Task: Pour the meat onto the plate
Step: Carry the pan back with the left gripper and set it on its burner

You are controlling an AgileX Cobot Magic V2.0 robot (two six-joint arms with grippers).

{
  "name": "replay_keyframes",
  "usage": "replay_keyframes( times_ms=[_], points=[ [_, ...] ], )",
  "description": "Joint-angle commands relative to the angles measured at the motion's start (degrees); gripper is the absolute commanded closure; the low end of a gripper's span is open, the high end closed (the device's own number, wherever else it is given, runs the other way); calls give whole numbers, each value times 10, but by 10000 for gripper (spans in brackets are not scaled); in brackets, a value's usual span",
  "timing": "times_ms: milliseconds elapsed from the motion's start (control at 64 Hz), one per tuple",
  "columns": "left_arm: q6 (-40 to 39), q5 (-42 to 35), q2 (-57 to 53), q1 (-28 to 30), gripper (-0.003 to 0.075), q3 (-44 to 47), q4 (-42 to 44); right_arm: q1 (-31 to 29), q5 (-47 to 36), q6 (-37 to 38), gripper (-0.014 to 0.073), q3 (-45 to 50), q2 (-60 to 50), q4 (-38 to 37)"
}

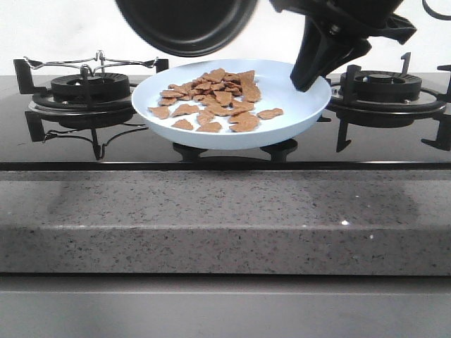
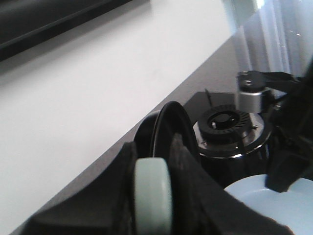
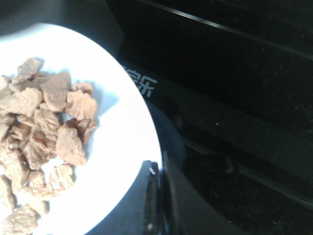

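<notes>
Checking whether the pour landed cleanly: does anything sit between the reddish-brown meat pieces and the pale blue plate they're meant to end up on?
Nothing visible does. The thin reddish-brown meat pieces already lie directly on the shallow pale blue round plate, with no object between them. The black frying pan hangs tilted above the plate's left side, clear of the heap.

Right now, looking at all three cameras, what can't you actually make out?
- Frying pan: front view's top edge cuts it off, so any meat left inside is unseen.
- Right gripper: whether its fingers clamp the plate rim stays unclear.
- Left gripper: blurred in the left wrist view; grip unclear.
- Meat: exact count untellable where pieces overlap.
</notes>
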Motion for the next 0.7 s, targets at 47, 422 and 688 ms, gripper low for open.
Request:
replay_keyframes(
  times_ms=[47,422,688],
  points=[
    [-140,-4,-13,54,741,-46,-43,0,-25,-5,661,-13,-21,8],
    [-410,-2,58,199,741,-73,-87,0,-25,-5,661,-13,-21,8],
    [-573,23,130,253,741,-73,-148,0,-25,-5,661,-13,-21,8]
  ],
)
